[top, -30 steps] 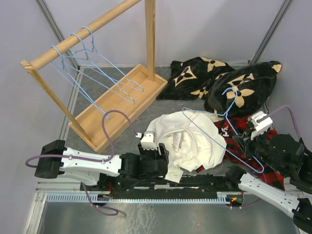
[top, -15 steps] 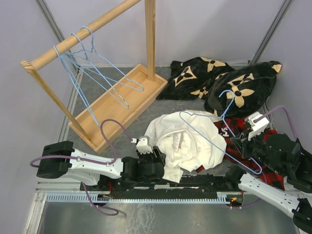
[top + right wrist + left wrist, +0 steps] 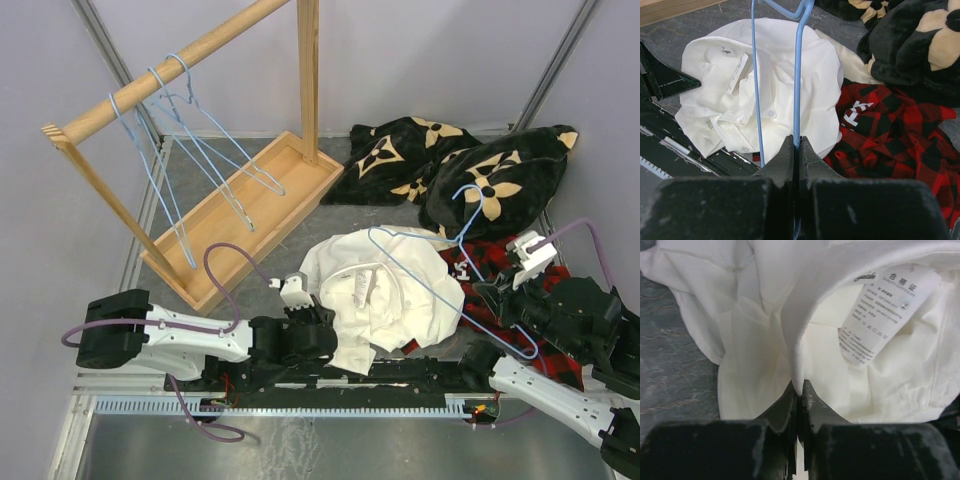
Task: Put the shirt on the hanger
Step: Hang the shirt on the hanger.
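The cream-white shirt (image 3: 385,290) lies crumpled on the table between the arms. In the left wrist view the shirt (image 3: 765,300) fills the frame, its white care label (image 3: 880,305) at upper right. My left gripper (image 3: 799,390) is shut on a raised fold of the cloth, at the shirt's left edge (image 3: 330,335). A light-blue wire hanger (image 3: 420,274) is held tilted over the shirt's right side. My right gripper (image 3: 796,142) is shut on one of the hanger's wires (image 3: 797,100), and stands right of the shirt (image 3: 497,300).
A wooden rack (image 3: 200,50) with a tray base (image 3: 240,215) stands at back left, three blue hangers (image 3: 160,110) hooked on its rail. A black flowered blanket (image 3: 470,170) lies at back right. A red-and-black plaid garment (image 3: 890,130) lies under the right gripper.
My left gripper has gone from open to shut on a shirt fold, and the cloth there has bunched up. The hangers on the rail have swung. The right arm has barely moved.
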### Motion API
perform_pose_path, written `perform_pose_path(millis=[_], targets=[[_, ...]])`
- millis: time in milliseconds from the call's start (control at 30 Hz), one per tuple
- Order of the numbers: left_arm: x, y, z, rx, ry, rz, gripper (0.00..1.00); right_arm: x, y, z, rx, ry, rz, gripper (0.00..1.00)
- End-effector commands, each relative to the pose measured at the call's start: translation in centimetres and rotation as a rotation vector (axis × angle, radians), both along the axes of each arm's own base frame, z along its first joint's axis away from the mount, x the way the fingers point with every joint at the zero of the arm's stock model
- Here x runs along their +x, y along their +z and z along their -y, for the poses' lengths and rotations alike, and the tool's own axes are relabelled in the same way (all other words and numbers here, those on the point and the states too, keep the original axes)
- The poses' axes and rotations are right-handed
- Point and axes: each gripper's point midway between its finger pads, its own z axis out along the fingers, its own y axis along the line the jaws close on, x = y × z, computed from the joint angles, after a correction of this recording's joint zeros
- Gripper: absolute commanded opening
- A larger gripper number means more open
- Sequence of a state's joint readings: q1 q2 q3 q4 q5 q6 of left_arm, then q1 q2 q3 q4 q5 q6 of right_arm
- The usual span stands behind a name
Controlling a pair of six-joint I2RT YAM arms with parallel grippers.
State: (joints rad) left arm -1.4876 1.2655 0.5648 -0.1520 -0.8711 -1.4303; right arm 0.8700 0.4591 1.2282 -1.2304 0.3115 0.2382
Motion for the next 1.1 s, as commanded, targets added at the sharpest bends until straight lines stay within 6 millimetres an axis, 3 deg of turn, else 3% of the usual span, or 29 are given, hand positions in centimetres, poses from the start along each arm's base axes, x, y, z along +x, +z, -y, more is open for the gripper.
perform_pose_path(millis=[0, 233, 433, 667, 900, 1067], targets=[[1.5, 1.4, -1.8, 0.111, 0.023, 0.055, 0.05, 0.0, 2.1, 0.1, 0.054, 0.006, 0.064, 0.00], [3.0, 3.8, -4.2, 0.216, 0.010, 0.089, 0.03, -1.3, 3.4, 0.4, -0.049, 0.128, 0.081, 0.00], [3.4, 5.6, -4.9, 0.251, -0.031, 0.112, 0.03, -2.1, 4.0, 0.0, -0.078, 0.202, 0.068, 0.00], [3.3, 7.0, -3.7, 0.298, -0.098, 0.124, 0.03, -3.7, 2.2, -3.8, -0.074, 0.416, -0.030, 0.00], [3.1, 9.1, -1.5, 0.298, -0.190, 0.150, 0.03, -2.3, 0.8, -5.7, -0.092, 0.429, -0.050, 0.00], [2.5, 10.7, 0.3, 0.295, -0.298, 0.172, 0.03, -0.7, 0.6, -5.8, -0.132, 0.387, -0.013, 0.00]])
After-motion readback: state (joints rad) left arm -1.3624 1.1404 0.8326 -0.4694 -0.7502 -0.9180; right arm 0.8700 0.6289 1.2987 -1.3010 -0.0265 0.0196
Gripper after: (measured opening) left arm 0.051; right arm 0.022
